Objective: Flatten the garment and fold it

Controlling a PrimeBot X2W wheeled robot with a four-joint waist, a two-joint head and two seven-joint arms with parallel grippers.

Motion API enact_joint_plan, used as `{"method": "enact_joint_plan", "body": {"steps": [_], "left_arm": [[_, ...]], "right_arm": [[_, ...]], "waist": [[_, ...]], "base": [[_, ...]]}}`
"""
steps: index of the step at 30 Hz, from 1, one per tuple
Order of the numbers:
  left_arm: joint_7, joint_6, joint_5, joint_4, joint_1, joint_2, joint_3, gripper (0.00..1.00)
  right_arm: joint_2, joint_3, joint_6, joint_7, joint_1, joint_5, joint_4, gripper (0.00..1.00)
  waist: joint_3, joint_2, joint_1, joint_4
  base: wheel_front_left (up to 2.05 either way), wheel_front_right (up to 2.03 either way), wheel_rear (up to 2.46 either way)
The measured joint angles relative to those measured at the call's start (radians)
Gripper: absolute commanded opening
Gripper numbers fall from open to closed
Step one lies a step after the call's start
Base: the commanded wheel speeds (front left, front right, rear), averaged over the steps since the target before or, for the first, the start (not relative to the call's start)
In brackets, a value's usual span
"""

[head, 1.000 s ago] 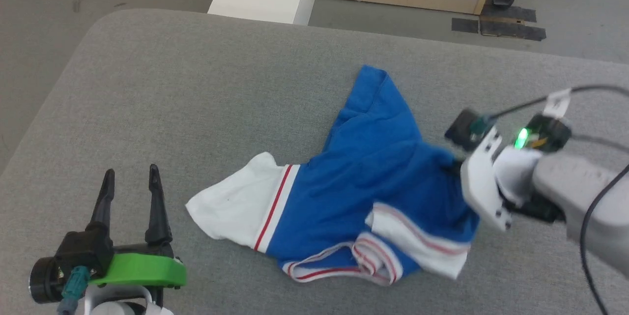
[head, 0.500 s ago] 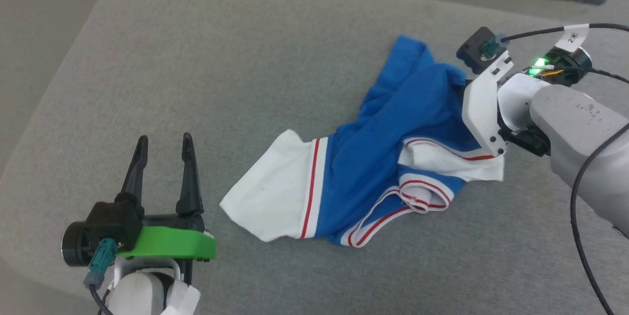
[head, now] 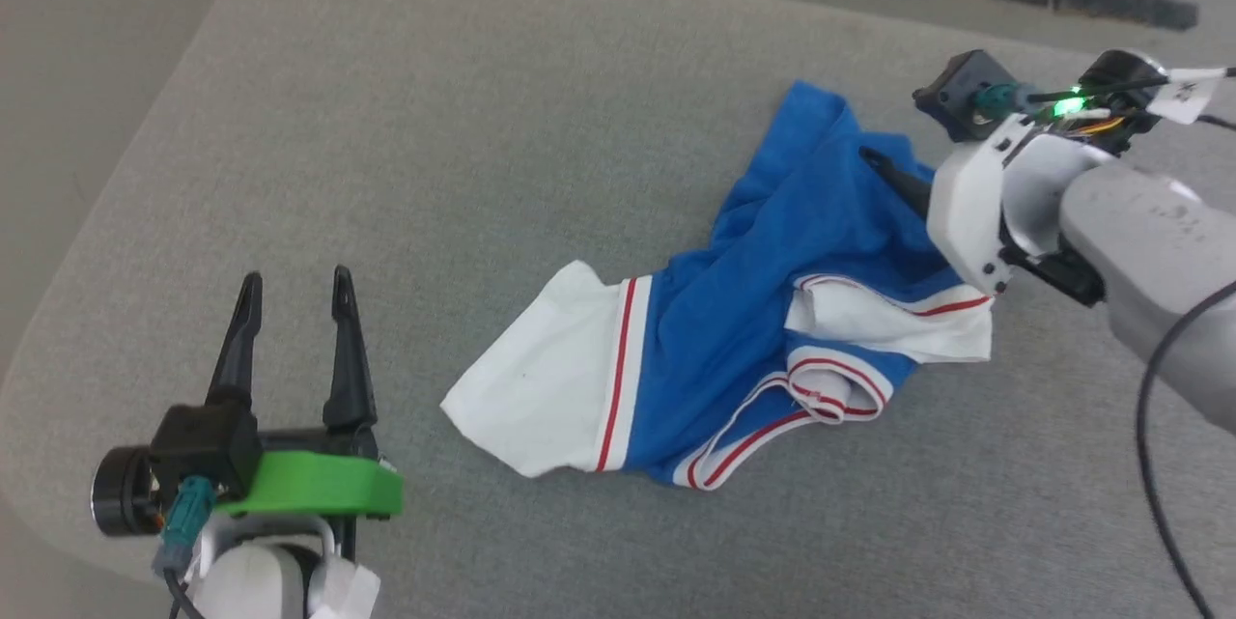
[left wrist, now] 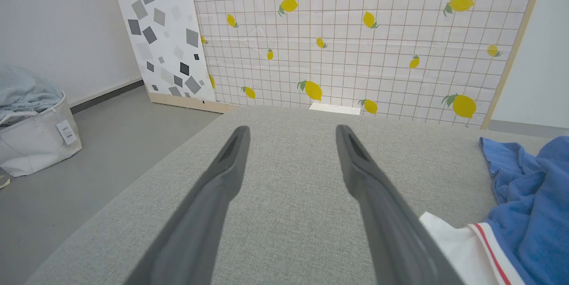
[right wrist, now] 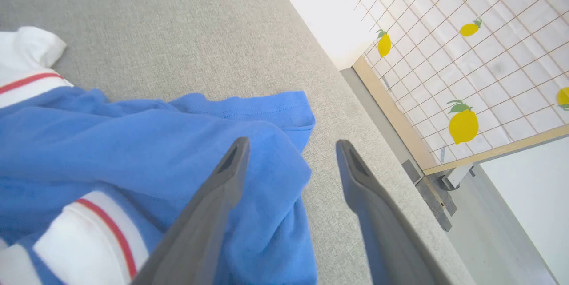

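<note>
Flattening stage, by the look of it: nothing folded yet, cloth bunched rather than spread.

At the left: left end effector point(head: 295, 276), fingers spread wide, empty, poised over bare grey tabletop point(head: 483, 117), near the garment but clear of it.

Centre: garment point(head: 715, 329), lying crumpled on the tabletop, right of middle. One white sleeve point(head: 541, 397) with red-striped trim thrown out fairly flat toward the left end effector. Blue body heaped and creased beyond it. A loop of striped trim point(head: 830, 387) curled at the near edge, and a second white sleeve point(head: 888, 320) doubled over on top of the blue. No lettering or number facing up.

At the right: right end effector point(right wrist: 292, 142), fingers parted, gripping nothing — one finger over a blue fold at the garment's right edge, the other over bare tabletop just beside it. Hard to tell whether touching the cloth.

Next, probably: a hold on two well-separated points — the free white sleeve or a hem for the left, a blue edge or the doubled-over sleeve for the right — then a pull apart to open the body flat. Calls for pinching low against the tabletop, one layer only, and for both holds to be firm before any tug. Otherwise more bunching, or the whole garment dragged sideways.
</note>
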Motion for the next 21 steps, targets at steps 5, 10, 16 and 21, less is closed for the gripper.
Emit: {"method": "enact_joint_plan", "body": {"steps": [5, 10, 16, 21], "left_arm": [[0.0, -0.002, 0.004, -0.006, 0.041, 0.0, 0.003, 1.0], [0.0, -0.002, 0.005, -0.01, 0.053, 0.0, -0.005, 1.0], [0.0, 0.001, -0.006, -0.008, 0.05, 0.0, -0.024, 1.0], [0.0, 0.009, -0.021, -0.008, 0.033, 0.0, -0.037, 1.0]], "right_arm": [[-0.131, 0.0, 0.0, 0.184, 0.001, 0.039, -0.237, 1.0], [-0.29, 0.001, 0.0, 0.462, 0.006, 0.134, -0.499, 1.0], [-0.388, 0.002, 0.0, 0.706, 0.059, 0.187, -0.676, 1.0], [-0.373, 0.002, 0.0, 0.741, 0.097, 0.189, -0.661, 1.0]], "waist": [[-0.056, 0.0, -0.0001, -0.032], [-0.083, 0.0, -0.0002, -0.058], [-0.07, 0.0, -0.0002, -0.052], [-0.037, 0.0, -0.0002, -0.031]], "base": [[0.0, 0.0, 0.0], [0.0, 0.0, 0.0], [0.0, 0.0, 0.0], [0.0, 0.0, 0.0]]}}
